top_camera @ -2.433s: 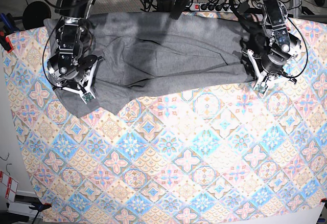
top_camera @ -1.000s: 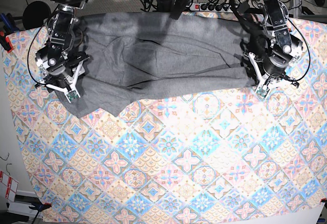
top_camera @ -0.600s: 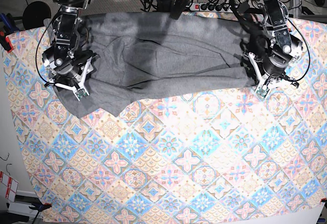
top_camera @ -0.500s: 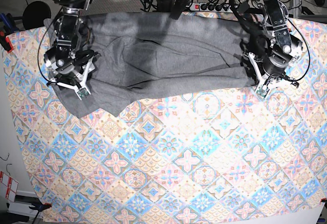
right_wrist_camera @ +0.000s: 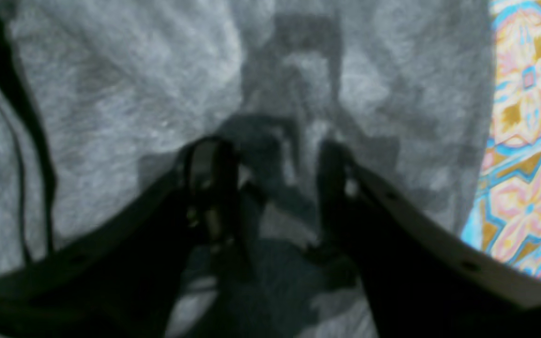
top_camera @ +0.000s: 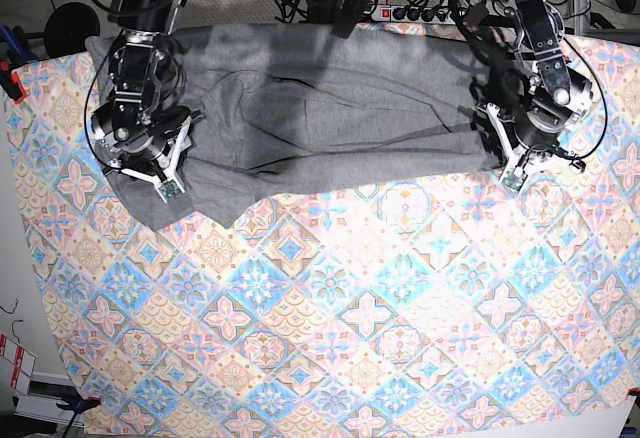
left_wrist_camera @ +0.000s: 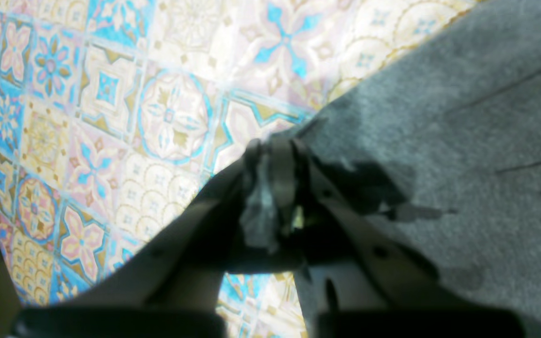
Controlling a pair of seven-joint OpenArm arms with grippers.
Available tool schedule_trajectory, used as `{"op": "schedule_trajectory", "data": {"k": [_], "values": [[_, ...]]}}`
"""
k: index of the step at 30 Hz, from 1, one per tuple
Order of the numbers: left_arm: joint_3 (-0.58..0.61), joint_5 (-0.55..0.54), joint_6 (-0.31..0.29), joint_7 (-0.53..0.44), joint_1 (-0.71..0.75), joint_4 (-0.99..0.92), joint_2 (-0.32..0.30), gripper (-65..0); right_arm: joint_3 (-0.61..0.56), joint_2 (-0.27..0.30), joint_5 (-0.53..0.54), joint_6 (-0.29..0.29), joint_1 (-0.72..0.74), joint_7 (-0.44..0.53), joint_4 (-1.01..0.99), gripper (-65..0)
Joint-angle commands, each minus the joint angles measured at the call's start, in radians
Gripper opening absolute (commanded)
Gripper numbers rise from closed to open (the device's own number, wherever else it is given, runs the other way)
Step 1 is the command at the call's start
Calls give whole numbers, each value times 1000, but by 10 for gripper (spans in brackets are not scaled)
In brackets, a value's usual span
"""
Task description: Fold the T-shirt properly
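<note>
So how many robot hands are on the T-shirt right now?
2. The left hand pinches the T-shirt at its edge, on the base view's right; the right hand sits over the opposite end, fingers apart.

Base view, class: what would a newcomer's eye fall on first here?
First the bright patterned tablecloth covering the whole table. Then the grey T-shirt stretched along its far edge, with the left gripper pinching its corner at the view's right and the right gripper over the cloth at the view's left.
</note>
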Motion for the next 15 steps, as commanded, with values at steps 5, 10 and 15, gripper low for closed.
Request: {"op": "schedule_trajectory", "data": {"k": [5, 10, 15], "values": [[-2, -5, 9, -11, -9, 17, -9, -650, 1, 9, -8, -4, 10, -3, 10, -599], [-2, -5, 9, -11, -9, 17, -9, -650, 7, 13, -94, -4, 4, 0, 37, -602], [-2, -7, 9, -11, -9, 20, -9, -650, 9, 3, -136, -4, -9, -5, 178, -602]]}}
